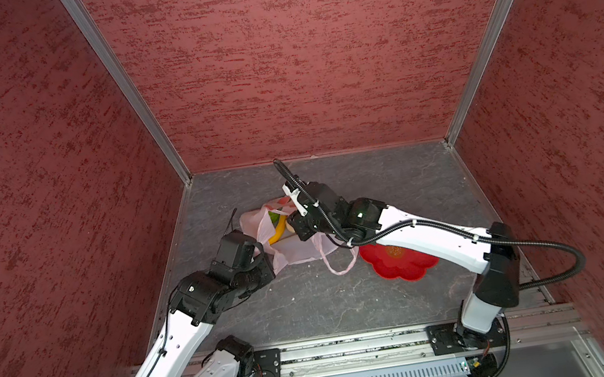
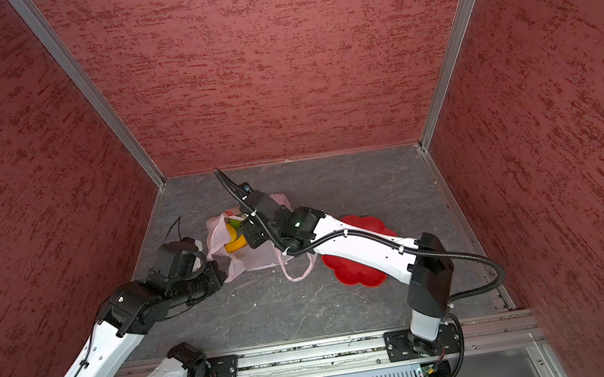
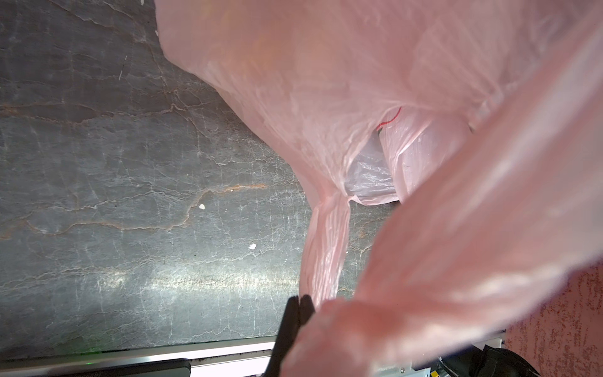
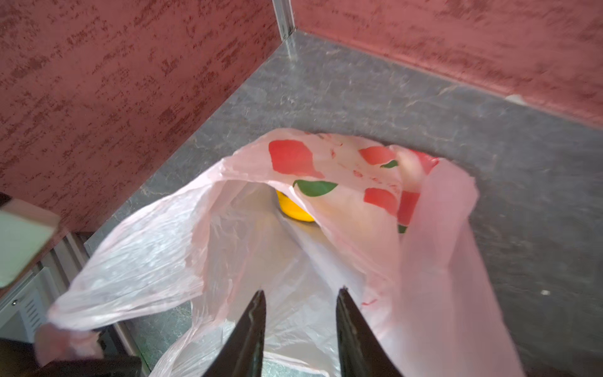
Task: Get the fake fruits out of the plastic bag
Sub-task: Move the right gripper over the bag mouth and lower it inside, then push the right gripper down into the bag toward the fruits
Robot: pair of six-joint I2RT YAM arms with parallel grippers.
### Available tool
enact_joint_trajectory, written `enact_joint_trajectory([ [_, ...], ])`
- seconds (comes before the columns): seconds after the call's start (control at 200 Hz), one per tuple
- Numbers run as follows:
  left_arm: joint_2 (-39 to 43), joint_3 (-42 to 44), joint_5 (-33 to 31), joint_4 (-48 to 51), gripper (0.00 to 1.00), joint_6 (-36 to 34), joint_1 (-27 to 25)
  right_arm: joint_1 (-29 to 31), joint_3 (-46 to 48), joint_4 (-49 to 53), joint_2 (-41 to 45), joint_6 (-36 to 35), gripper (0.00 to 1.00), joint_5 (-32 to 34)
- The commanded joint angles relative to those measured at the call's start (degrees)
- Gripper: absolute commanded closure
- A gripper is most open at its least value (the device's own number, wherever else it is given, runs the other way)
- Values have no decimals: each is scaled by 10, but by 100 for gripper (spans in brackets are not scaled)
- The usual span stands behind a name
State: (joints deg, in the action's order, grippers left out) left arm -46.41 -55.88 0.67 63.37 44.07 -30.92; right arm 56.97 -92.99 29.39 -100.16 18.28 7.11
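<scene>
The left claw [image 3: 298, 299] is pinched tight on an edge of the thin pale pink plastic bag [image 3: 326, 81]. It holds that side up off the grey stone-look counter [image 3: 114, 163]. The right claw [image 4: 301, 291] has its two black fingers [image 4: 254, 326] apart, with nothing between them. It points into the wide mouth of the bag, right at the opening.

Deeper in, past the right claw, a round yellow fruit [image 4: 293, 210] peeks out from under the bag's top flap with red and green marks.

In a top view the bag [image 1: 302, 252] lies in the middle of the counter, a bit to the left. A yellow plastic banana [image 1: 277, 230] and a green ball [image 1: 275, 214] show in its mouth. One loop handle [image 1: 338, 267] lies loose on the near side.

A red flower-shaped dish [image 1: 401, 266] sits just right of the bag, partly under the right arm. No fruit shows on it or on the bare counter.

So the job looks only just begun. The bag is held open and the right claw is ready, but every one of the fake fruits that can be seen is inside the bag. All of them are left to take out. How many are hidden in there cannot be told.
</scene>
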Motion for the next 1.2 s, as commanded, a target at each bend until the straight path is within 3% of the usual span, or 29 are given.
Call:
enact_joint_trajectory([
  [0.0, 11, -11, -18, 5, 96, -9, 0, 3, 12, -49, -5, 36, 64, -69],
  [0.14, 26, -5, -22, 10, 96, -5, 1, 5, 39, -84, -30, 67, 65, -99],
  [0.541, 75, 8, -14, 39, 96, 20, 2, 1, 65, -219, -130, 109, 72, -60],
  [0.731, 103, 21, 6, 69, 96, 35, 2, -8, 101, -287, -137, 63, 74, 13],
  [0.907, 129, 48, 61, 92, 96, 63, -1, -16, 117, -292, -122, 33, 72, 37],
  [1.197, 177, 25, 47, 152, 97, 95, -7, -17, 159, -286, -92, 22, 70, 53],
])
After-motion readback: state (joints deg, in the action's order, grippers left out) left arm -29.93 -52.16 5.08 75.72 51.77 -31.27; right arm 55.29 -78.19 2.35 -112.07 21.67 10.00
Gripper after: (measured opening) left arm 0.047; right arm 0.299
